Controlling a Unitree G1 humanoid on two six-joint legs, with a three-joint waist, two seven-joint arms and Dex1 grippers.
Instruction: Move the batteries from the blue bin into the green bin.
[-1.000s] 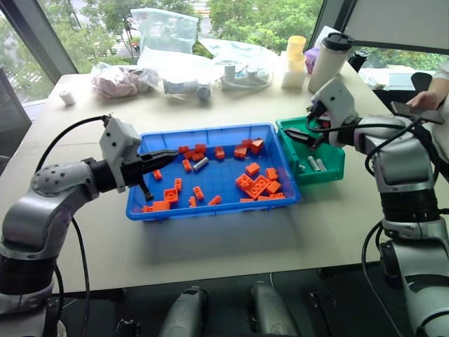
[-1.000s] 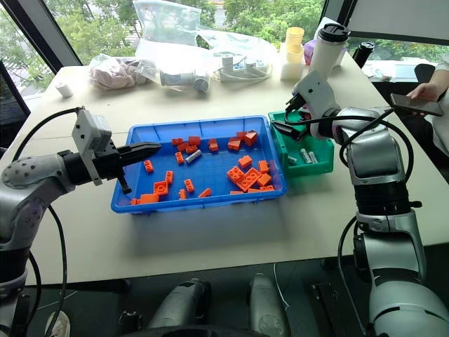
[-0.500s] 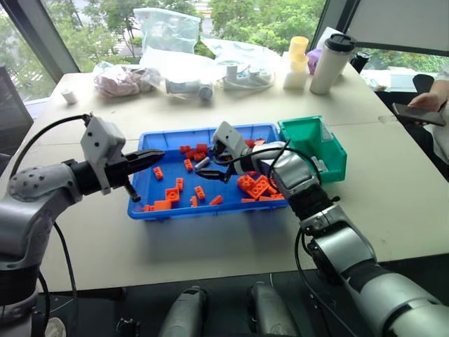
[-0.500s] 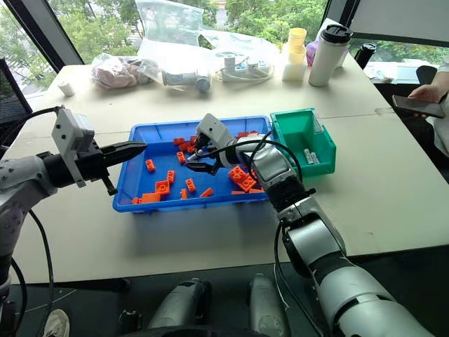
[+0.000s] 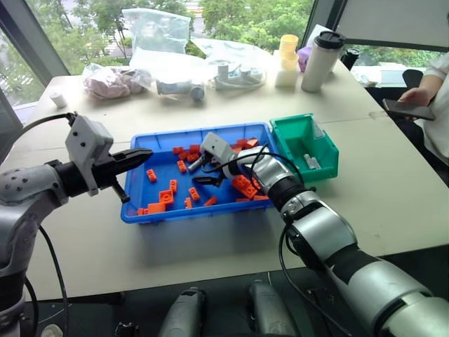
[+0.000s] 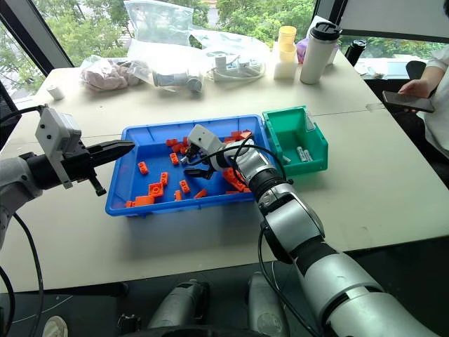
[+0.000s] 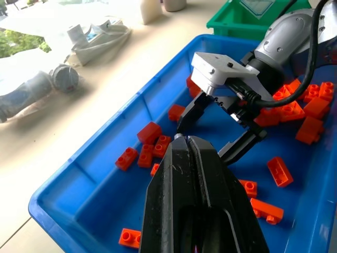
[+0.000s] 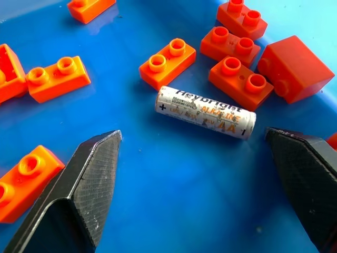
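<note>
1. The right pincer (image 5: 201,170) hung low inside the blue bin (image 5: 165,208), its two fingers spread wide and gripping nothing.
2. One battery (image 8: 205,112) lay flat on the bin's blue floor just ahead of that pincer, roughly between the lines of its two fingertips (image 8: 100,153) and not touching either.
3. Beyond the battery, on the side away from the pincer, sat a cluster of orange bricks (image 8: 241,83); the nearest ones lay just beside it, and I could not tell whether any touched it.
4. More bricks were scattered to either side of the right pincer across the bin floor.
5. The left pincer (image 5: 144,154) hovered over the end of the blue bin farthest from the green bin (image 5: 306,148), fingers pressed together and holding nothing.
6. It pointed toward the right pincer, which stood well apart ahead of it.
7. The green bin stood on the bench (image 5: 210,246) just beside the blue bin, behind the right pincer and off along its arm's side.
8. Two batteries (image 5: 309,162) lay side by side on the green bin's floor.
9. Far beyond both pincers, a tumbler (image 5: 319,61) and plastic bags (image 5: 158,31) stood along the bench's back edge.
10. A person's hand (image 5: 421,96) holding a phone rested past the green bin.
</note>
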